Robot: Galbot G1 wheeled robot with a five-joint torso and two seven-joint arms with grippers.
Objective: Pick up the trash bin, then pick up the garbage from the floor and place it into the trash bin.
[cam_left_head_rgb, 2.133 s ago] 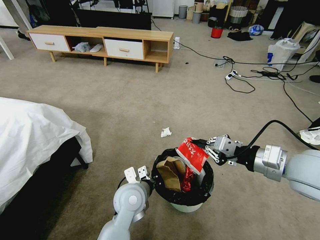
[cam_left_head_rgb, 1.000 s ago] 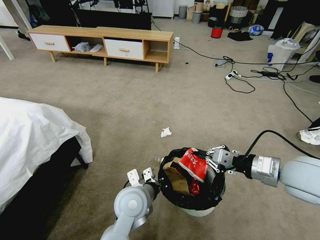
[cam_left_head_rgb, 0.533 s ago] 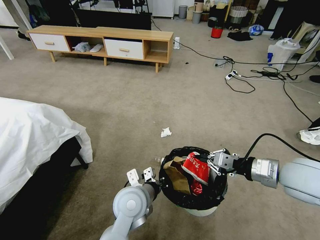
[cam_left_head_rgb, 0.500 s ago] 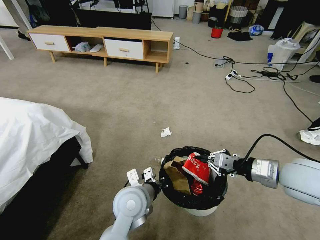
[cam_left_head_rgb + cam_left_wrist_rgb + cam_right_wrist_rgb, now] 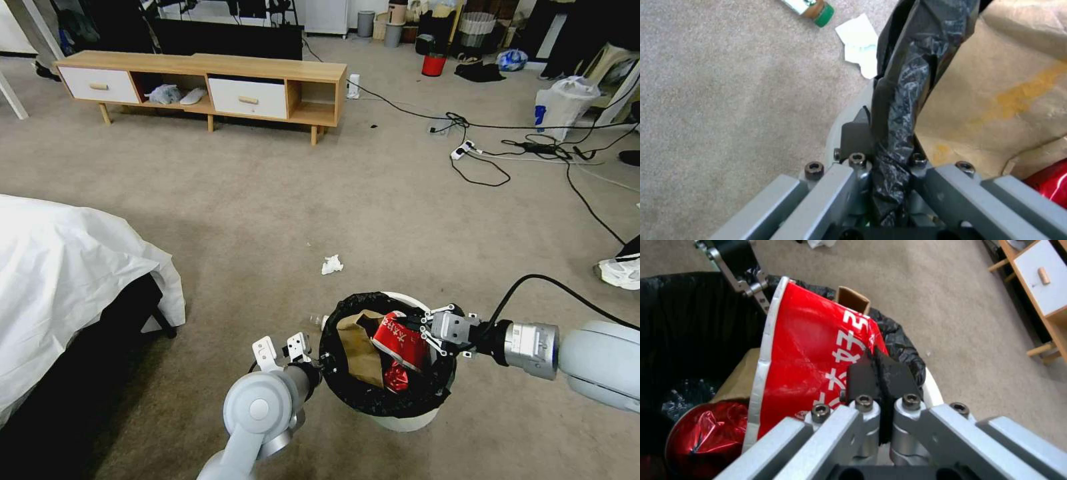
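The trash bin's bag is pinched by your left gripper (image 5: pixel 319 360); lower the right gripper's (image 5: pixel 421 331) clamped red-and-white carton (image 5: pixel 399 340) deeper before releasing.

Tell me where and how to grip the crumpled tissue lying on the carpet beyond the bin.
Come straight down on the tissue and pinch across its raised middle fold. It lies low and loose on the carpet, apart from the trash bin, so a side approach would likely just push it.
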